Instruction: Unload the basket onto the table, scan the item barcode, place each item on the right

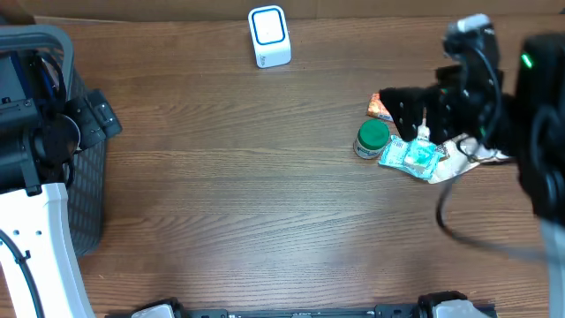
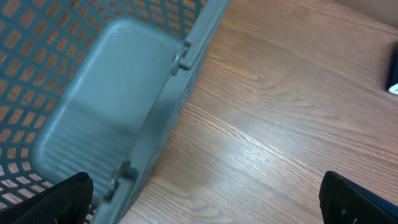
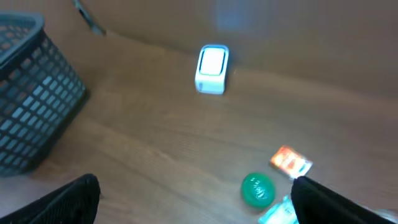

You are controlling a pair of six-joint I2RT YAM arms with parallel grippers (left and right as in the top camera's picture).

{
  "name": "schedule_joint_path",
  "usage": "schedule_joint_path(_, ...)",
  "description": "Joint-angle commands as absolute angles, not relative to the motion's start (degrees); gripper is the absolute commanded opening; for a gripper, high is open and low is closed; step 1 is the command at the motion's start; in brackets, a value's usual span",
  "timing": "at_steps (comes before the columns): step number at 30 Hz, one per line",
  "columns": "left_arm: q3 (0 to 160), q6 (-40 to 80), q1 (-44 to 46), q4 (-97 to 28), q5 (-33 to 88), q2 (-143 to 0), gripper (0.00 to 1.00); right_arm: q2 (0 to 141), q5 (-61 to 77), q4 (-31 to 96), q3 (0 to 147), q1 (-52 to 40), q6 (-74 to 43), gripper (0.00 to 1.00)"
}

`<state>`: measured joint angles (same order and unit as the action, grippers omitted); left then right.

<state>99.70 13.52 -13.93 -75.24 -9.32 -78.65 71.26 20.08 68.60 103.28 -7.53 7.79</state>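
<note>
Table point(image 1: 265, 203) carries a grey basket point(image 1: 88, 190) far left of the scanner point(image 1: 269, 37). Left gripper point(image 2: 208, 205), also far left of it, stands with jaws fully apart and empty. Right gripper point(image 3: 199, 205) – right of the scanner – is wide open and holds nothing. The items lie right of the scanner: teal packet point(image 1: 411, 157), green-lidded jar point(image 1: 372, 139), orange packet point(image 1: 380, 108).

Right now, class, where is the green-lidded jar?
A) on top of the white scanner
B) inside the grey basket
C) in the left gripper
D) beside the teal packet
D: the green-lidded jar stands on the table right beside the teal packet.
</note>
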Motion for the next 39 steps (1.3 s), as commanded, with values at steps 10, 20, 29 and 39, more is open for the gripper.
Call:
schedule_joint_path(10, 100.3, 14.1, -14.2, -75.1, -9.1, -78.4, 1.00, 33.7, 18.2, 31.6, 51.7, -5.8, 13.3, 1.00)
schedule_joint_path(20, 100.3, 14.2, -14.2, -75.1, -9.1, -78.4, 1.00, 8.6, 19.7, 1.5, 14.5, -3.7, 2.8, 1.00)
schedule_joint_path(29, 100.3, 14.2, -14.2, -75.1, -9.1, -78.4, 1.00, 2.3, 19.1, -6.3, 1.4, -3.7, 2.8, 1.00)
schedule_joint_path(39, 100.3, 14.1, -14.2, -75.1, -9.1, -78.4, 1.00, 0.2, 18.7, 3.2, 0.5, -3.7, 2.9, 1.00)
